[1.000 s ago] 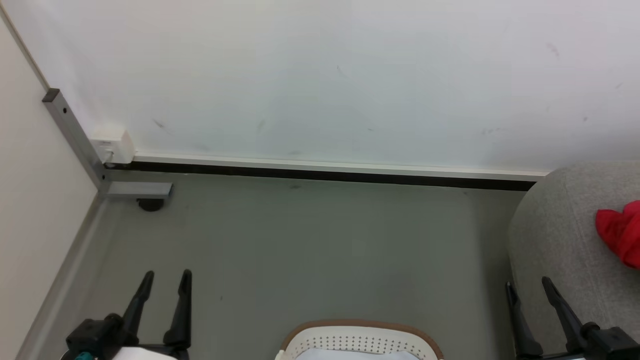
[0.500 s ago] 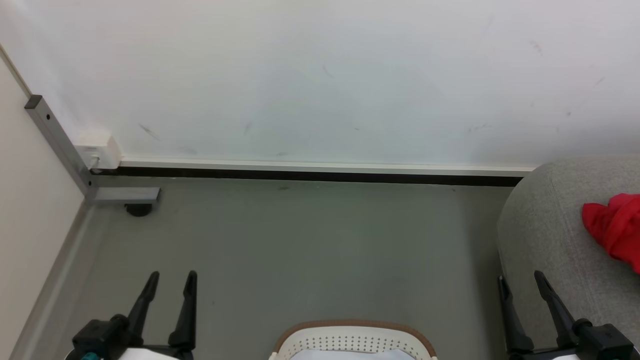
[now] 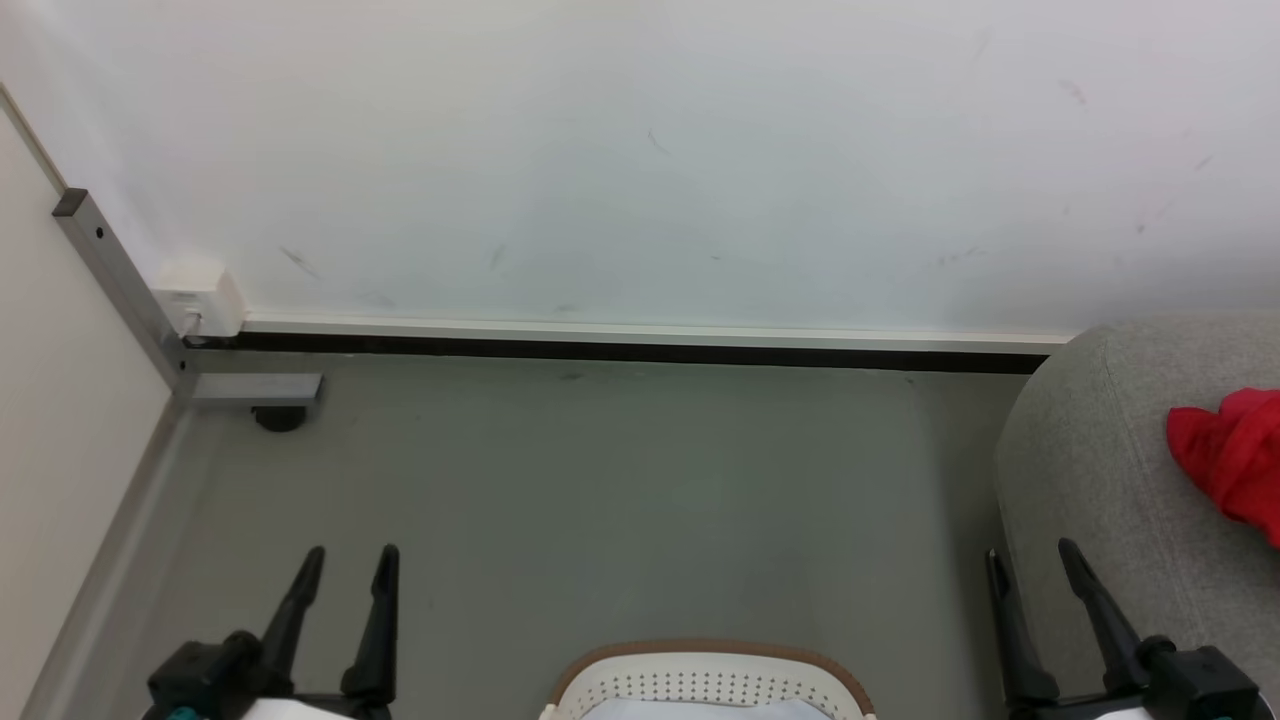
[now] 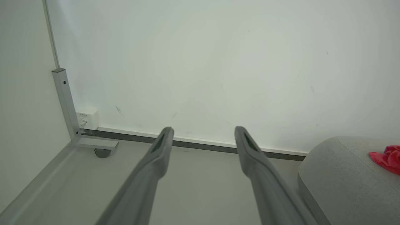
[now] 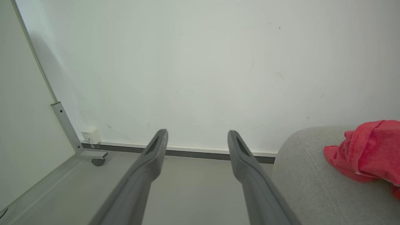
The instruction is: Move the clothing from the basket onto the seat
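1. Two grippers, head view: left gripper [image 3: 352, 552] and right gripper [image 3: 1028, 550], each fully open, fingers spread, nothing held. Between them, and nearer the robot than both sets of fingertips, sits the basket [image 3: 710, 652], only its far rim in frame. Its contents cannot be told. Just beside the right gripper, on its outer side, is the seat [image 3: 1100, 450]. One red bundle of clothing [image 3: 1230, 460] rests on it, beyond and outward of that gripper's tips. Likely hazard: a reach back into the basket would begin with little of it in sight, so a finger may strike the rim or catch a perforation.
2. Left wrist view: left gripper [image 4: 203, 129] spread and empty, with bare floor [image 4: 200, 187] and wall [image 4: 203, 62] ahead; seat and clothing well off to its right. Hazard judged slight.
3. Right wrist view: right gripper [image 5: 197, 132] spread and empty. The seat's rounded arm is close on its right, with the clothing lying on top, further right. Likely hazard: a rightward sweep may brush the arm, or snag the bundle and drag it to the floor
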`<state>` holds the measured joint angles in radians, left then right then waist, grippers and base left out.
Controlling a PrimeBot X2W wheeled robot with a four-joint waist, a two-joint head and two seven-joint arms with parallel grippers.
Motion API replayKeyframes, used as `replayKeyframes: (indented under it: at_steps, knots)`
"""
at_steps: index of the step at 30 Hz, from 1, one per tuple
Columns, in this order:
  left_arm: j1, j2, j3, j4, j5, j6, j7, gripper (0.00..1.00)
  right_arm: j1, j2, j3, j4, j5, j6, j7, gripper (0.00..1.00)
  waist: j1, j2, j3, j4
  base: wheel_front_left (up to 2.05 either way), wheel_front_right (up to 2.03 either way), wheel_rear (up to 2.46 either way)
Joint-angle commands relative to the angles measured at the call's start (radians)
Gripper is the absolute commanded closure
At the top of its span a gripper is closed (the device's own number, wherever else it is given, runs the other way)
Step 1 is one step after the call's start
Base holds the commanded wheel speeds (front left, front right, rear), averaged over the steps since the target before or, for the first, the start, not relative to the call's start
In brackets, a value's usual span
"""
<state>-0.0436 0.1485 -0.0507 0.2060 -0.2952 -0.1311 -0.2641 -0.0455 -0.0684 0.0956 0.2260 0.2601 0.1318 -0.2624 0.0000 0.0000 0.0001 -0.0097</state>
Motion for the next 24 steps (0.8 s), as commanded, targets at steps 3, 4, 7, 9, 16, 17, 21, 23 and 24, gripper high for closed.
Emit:
replayKeyframes:
  at_steps: [3,4,7,9,16,17,21,23,24]
  knots:
    - [0.008,-0.009,-0.011,0.022,-0.015,-0.001,0.000,1.00,0.013,0.004,0.002,0.017,0.000,0.000,0.002,1.00,0.0000,0.0000,0.000,0.000,0.00,0.00,0.00]
    - [0.014,-0.013,-0.015,0.031,-0.015,-0.001,0.001,1.00,0.018,0.006,0.002,0.027,0.001,0.000,0.003,1.00,0.0000,0.0000,0.000,0.000,0.00,0.00,0.00]
    - [0.012,-0.017,-0.009,0.034,-0.064,-0.001,0.014,1.00,0.017,0.006,-0.003,0.027,0.052,0.000,0.016,1.00,0.0000,0.0000,0.000,0.001,0.00,0.00,0.00]
    - [0.010,-0.019,-0.004,0.034,-0.101,-0.001,0.025,1.00,0.015,0.005,-0.008,0.027,0.091,0.000,0.025,1.00,0.0000,0.0000,0.000,0.001,0.00,0.00,0.00]
    - [0.001,-0.027,0.013,0.034,-0.221,0.000,0.059,1.00,0.006,0.003,-0.025,0.026,0.219,0.000,0.057,1.00,0.0000,0.0000,0.000,0.001,0.00,0.00,0.00]
    - [0.000,-0.028,0.015,0.034,-0.237,0.000,0.064,1.00,0.004,0.003,-0.027,0.026,0.236,0.000,0.062,1.00,0.0000,0.0000,0.000,0.001,0.00,0.00,0.00]
    - [-0.003,-0.031,0.022,0.034,-0.285,0.000,0.078,1.00,0.001,0.002,-0.034,0.026,0.286,0.000,0.074,1.00,0.0000,0.0000,0.001,0.002,0.00,0.00,0.00]
    - [-0.006,-0.033,0.026,0.034,-0.315,0.000,0.087,1.00,-0.002,0.002,-0.038,0.025,0.319,0.000,0.083,1.00,0.0000,0.0000,0.001,0.002,0.00,0.00,0.00]
    - [-0.007,-0.034,0.029,0.034,-0.331,0.000,0.092,1.00,-0.003,0.002,-0.040,0.025,0.335,0.000,0.087,1.00,0.0000,0.0000,0.001,0.002,0.00,0.00,0.00]
